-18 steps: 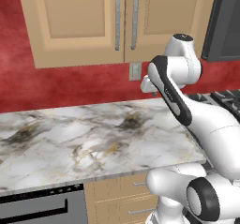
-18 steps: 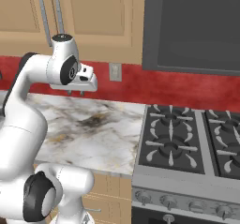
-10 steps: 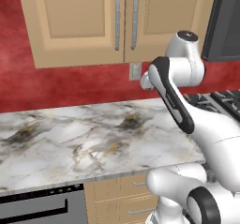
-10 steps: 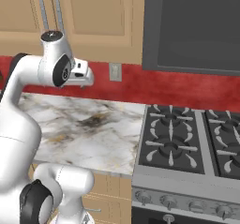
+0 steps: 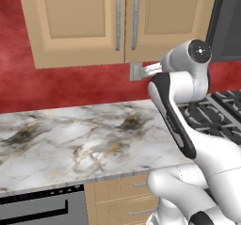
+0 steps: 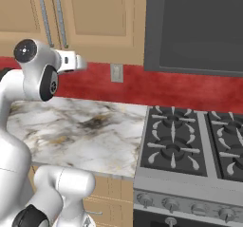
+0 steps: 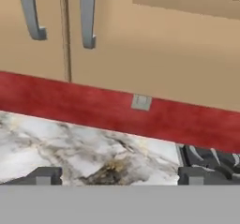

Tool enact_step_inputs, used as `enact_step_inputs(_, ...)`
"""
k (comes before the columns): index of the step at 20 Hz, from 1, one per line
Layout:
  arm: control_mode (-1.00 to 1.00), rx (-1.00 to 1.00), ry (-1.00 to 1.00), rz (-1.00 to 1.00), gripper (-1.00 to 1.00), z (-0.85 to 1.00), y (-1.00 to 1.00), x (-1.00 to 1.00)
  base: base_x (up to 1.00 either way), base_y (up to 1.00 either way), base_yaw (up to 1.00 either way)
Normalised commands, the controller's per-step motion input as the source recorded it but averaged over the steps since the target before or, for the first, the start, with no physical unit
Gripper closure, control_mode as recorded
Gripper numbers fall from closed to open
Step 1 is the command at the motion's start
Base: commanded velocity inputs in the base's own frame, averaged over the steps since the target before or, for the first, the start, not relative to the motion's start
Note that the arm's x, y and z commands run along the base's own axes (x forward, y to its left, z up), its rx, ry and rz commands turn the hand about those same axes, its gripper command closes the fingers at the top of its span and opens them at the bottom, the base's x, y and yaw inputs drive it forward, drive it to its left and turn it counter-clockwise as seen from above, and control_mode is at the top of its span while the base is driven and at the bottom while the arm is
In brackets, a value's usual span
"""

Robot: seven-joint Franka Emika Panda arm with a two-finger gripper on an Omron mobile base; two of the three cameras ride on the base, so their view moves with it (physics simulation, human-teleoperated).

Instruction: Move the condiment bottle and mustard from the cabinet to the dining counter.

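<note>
Tan cabinet (image 5: 94, 21) doors closed | bar handles (image 5: 126, 19) vertical | end effector (image 7: 117, 176) spread wide, empty, facing cabinet

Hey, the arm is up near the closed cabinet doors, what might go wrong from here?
1. Both doors of the cabinet are shut, so anything inside is hidden; the open gripper must first catch a thin bar handle and may slip off it.
2. A door swinging out could hit the raised arm close in front of it.
3. The stove sits right beside the counter, crowding wide swings.
</note>
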Motion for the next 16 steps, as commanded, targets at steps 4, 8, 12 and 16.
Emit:
enact_step_inputs(4, -1.00, 0.08, -0.42, -0.05, -1.00, 0.57, 0.18, 0.00, 0.00, 0.00, 0.00)
enact_step_inputs(8, -1.00, 0.13, -0.26, -0.10, -1.00, 0.54, 0.23, 0.00, 0.00, 0.00, 0.00)
enact_step_inputs(12, -1.00, 0.14, -0.12, -0.14, -1.00, 0.49, 0.18, 0.00, 0.00, 0.00, 0.00)
enact_step_inputs(16, -1.00, 0.05, -0.02, -0.06, -1.00, 0.30, 0.08, -0.05, 0.00, 0.00, 0.00)
